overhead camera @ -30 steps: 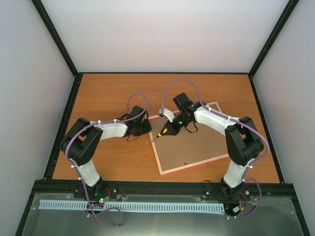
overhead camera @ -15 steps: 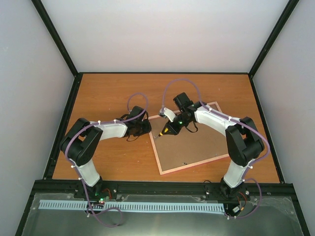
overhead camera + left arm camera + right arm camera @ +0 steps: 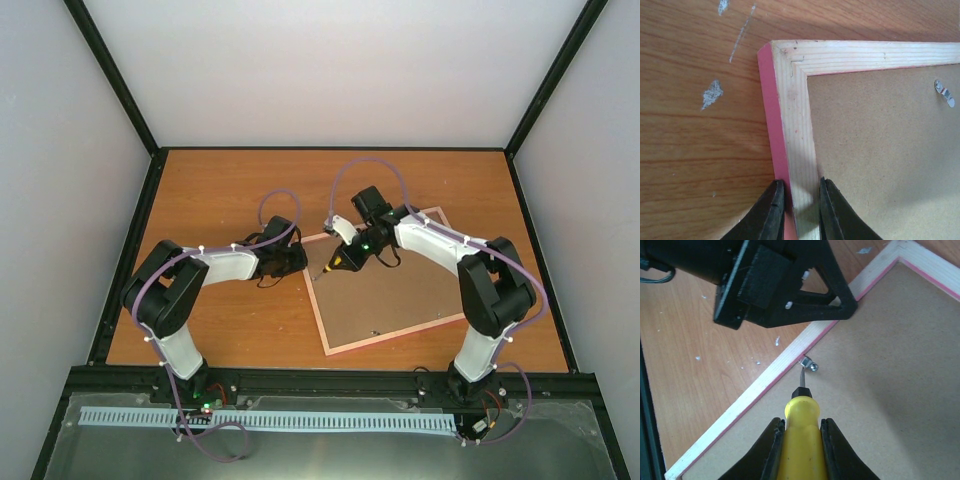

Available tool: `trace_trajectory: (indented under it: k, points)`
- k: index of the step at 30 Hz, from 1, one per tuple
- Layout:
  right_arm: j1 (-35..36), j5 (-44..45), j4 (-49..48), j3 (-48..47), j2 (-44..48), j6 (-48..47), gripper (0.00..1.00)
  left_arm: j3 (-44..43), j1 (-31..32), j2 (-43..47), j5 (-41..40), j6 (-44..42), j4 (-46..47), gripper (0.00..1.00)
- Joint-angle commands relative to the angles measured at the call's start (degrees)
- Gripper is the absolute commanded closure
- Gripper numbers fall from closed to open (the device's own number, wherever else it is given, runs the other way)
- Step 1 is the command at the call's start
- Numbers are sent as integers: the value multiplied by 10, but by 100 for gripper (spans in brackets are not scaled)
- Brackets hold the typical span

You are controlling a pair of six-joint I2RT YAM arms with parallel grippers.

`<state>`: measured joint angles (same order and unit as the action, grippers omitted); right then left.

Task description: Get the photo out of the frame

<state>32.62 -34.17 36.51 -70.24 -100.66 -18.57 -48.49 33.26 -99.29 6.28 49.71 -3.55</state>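
While the frame (image 3: pixel 395 300) lies back-up, the left gripper (image 3: pixel 799 194) pinches its edge rail. The right gripper (image 3: pixel 801 429) clamps a yellow screwdriver (image 3: pixel 800 412), tip at a metal clip (image 3: pixel 809 364)

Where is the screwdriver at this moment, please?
In the right wrist view, the right gripper holds the screwdriver, tip at a metal clip beside the frame rail.

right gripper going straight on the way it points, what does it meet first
The right gripper's screwdriver tip meets the small metal clip on the backing board first, seemingly touching already; the frame's wooden rail lies just beyond.
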Motion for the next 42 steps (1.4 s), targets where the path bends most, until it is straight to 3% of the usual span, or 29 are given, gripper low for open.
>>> trace_trajectory:
  k: [1,11,19,37,42]
  points:
    - [2,27,-17,-20,-17,23,97,19,3,-8,22,-10,-36,99]
    - [2,5,-3,-25,-29,8,97,18,3,-10,21,-12,-37,99]
    - [3,-64,20,-26,-27,-19,97,15,3,-8,19,-14,-43,99]
    - [2,90,-36,-18,-32,58,97,18,3,-8,21,-13,-41,99]
    - [2,95,-27,-21,-36,60,97,21,3,-7,20,-13,-41,99]
